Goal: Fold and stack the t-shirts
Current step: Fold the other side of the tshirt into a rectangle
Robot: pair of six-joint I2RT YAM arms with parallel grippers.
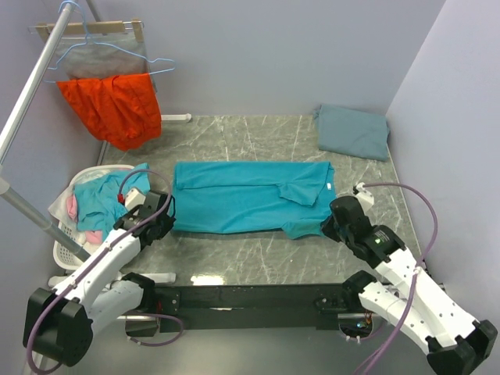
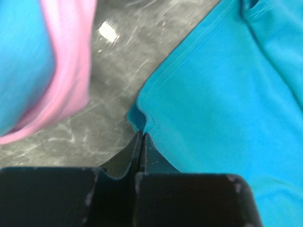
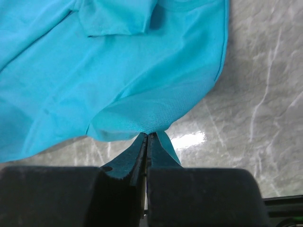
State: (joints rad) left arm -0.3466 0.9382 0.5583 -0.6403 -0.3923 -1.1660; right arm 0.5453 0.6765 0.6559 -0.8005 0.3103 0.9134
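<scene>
Both arms reach in from the near edge of the table (image 1: 258,254). On the left, the left gripper (image 2: 142,137) has its jaws squeezed together on the near left corner of the teal shirt (image 1: 242,195). On the right, the right gripper (image 3: 147,136) has its jaws squeezed together on the near right corner of it.

I count 1 shirt that looks done: the grey shirt (image 1: 353,131) lies folded in the far right corner. The teal shirt is in the middle of the table, with its near edge lifted by both grippers. Its sleeves look tucked in, so I think it is partly folded. It needs more folds, and then it must go on top of the grey shirt.

At the left edge stands a white basket (image 1: 69,251). It holds a blue cloth (image 1: 101,205) and a pink cloth (image 1: 73,207), all bunched up. I cannot tell if these are shirts.
</scene>
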